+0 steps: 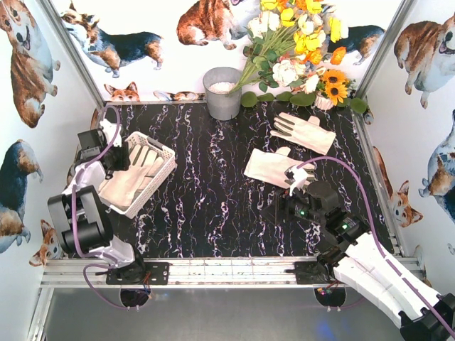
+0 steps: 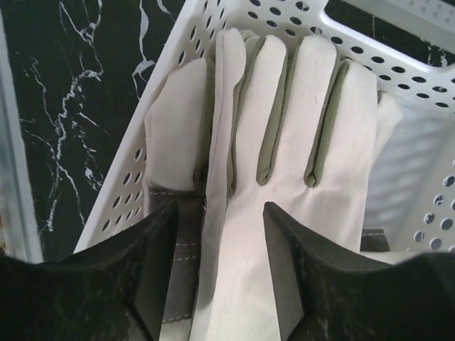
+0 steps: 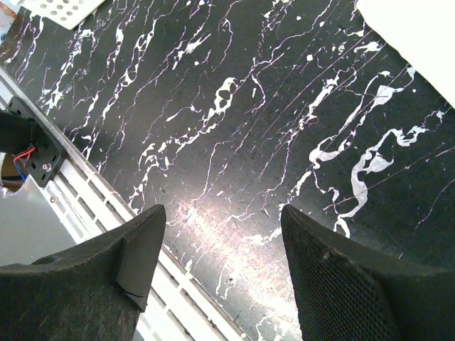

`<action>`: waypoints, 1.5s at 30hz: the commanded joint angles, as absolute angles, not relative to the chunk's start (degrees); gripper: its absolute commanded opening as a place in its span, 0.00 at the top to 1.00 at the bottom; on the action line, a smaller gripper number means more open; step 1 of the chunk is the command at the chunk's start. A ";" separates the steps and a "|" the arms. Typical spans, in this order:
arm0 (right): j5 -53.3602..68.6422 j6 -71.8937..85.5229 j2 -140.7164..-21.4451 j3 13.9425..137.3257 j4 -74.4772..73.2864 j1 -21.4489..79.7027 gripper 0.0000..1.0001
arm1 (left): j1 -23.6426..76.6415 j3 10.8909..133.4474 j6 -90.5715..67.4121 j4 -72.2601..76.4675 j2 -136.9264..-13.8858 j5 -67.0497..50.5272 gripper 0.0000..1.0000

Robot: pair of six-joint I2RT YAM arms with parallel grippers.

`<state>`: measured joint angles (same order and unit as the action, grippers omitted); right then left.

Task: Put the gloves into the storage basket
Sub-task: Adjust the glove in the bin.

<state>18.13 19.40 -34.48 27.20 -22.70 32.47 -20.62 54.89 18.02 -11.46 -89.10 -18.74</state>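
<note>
Left gripper (image 2: 220,238) hangs over the left side of the storage basket (image 1: 166,151), jaws parted and gripping nothing, straddling the palm edge of a cream glove (image 2: 284,128) that lies flat inside the basket on top of a second glove (image 2: 174,142). Two loose gloves lie on the marble table (image 1: 213,213) to the right of the basket, the nearer glove (image 1: 269,168) well apart from it and the far glove (image 1: 306,131) beyond that, toward the back. Right gripper (image 3: 220,234), also well right of the basket and just beside the nearer glove, stands open over bare tabletop with nothing between its jaws.

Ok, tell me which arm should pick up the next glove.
Right. The right gripper hangs open beside the nearer loose glove; the left gripper is away over the storage basket.
</note>
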 commanded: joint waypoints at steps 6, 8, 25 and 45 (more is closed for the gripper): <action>17.67 18.82 -31.87 30.40 -23.29 32.34 0.32 | -21.26 52.71 12.99 -8.29 -81.70 -14.54 0.41; 17.58 18.85 -31.59 30.50 -23.46 32.34 0.32 | -21.52 52.93 12.54 -8.84 -82.21 -13.52 0.41; 17.54 18.67 -31.58 30.54 -23.82 32.34 0.32 | -23.72 58.75 11.94 -11.72 -92.83 -18.80 0.40; 19.14 19.42 -35.03 30.32 -20.07 32.34 0.32 | -23.73 59.35 12.83 -7.87 -96.02 -18.50 0.40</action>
<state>18.92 19.55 -35.35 27.64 -23.81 32.47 -23.07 57.21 12.25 -9.65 -93.14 -16.12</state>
